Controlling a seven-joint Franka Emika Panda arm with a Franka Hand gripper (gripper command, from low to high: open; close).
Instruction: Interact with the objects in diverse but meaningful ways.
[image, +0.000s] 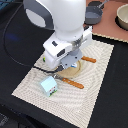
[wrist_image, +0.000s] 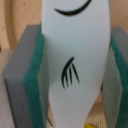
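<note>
One arm low over placemat (image: 95, 75) on dark counter (image: 112, 100). Wrist view: gripper (wrist_image: 75, 75) closed on one white item (wrist_image: 75, 55), green-padded fingers (wrist_image: 35, 75) pressing both sides; black marks on item. Exterior view: gripper fingers mostly hidden under arm. One milk carton (image: 49, 86) on placemat, near arm. Two orange-handled utensils on placemat (image: 76, 83), (image: 89, 59). One dark pot (image: 94, 14) and one bowl (image: 122, 19) at far edge, off placemat.

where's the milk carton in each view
exterior view: milk carton on the placemat, toward the exterior view's left of the claw.
wrist view: not in it; a white item sits between the claw's pads.
shared landmark: the claw.
</note>
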